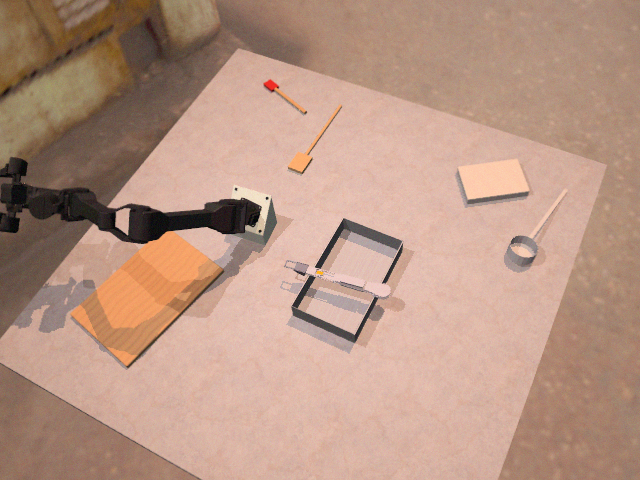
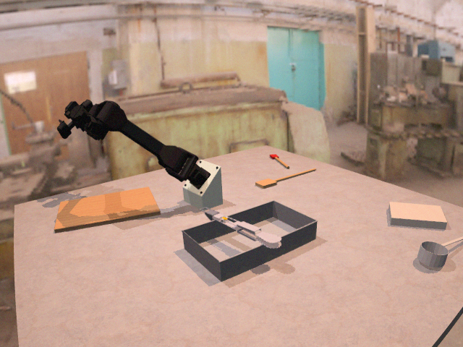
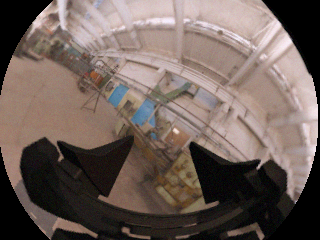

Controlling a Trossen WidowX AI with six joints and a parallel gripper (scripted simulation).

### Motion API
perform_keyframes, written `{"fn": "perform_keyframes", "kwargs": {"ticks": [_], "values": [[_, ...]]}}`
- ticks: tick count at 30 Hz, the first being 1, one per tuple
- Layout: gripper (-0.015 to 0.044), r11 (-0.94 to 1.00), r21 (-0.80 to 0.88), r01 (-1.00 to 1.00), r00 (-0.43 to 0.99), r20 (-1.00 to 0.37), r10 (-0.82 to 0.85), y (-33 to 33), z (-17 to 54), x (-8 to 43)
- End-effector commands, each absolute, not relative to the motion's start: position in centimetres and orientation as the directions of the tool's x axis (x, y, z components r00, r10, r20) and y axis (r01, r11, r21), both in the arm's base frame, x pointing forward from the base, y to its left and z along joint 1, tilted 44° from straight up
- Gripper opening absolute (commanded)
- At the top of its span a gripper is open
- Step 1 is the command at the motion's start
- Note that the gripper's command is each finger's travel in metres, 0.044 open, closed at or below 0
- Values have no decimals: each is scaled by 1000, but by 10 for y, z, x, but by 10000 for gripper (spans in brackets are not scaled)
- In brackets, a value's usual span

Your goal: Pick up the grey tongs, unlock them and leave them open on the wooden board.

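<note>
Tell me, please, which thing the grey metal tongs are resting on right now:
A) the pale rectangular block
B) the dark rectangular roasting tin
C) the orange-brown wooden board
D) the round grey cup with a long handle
B: the grey tongs lie across the dark rectangular roasting tin, spanning its two long walls.

Open passage: above the roasting tin (image 1: 327, 322) (image 2: 247, 264), near the desk's middle. Obstacles: its four upright walls; toward the right corner, a saucepan (image 1: 522, 251) (image 2: 432, 255).
</note>
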State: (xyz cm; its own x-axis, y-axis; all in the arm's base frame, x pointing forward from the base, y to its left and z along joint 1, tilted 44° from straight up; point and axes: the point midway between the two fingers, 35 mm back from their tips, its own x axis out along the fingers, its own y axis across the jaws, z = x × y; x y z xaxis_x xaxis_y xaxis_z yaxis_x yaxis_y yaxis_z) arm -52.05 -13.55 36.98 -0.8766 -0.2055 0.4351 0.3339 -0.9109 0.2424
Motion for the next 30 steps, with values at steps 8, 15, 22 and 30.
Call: {"fn": "perform_keyframes", "kwargs": {"ticks": [8, 15, 22, 30], "values": [[260, -880, 228, 416, -857, 422, -296, -187, 376, -501], [260, -796, 199, 571, -791, 394, -468, -281, 388, -446], [260, -671, 156, 725, -674, 358, -646, -367, 398, -366], [260, -504, 77, 860, -501, 318, -805, -434, 406, -261]]}}
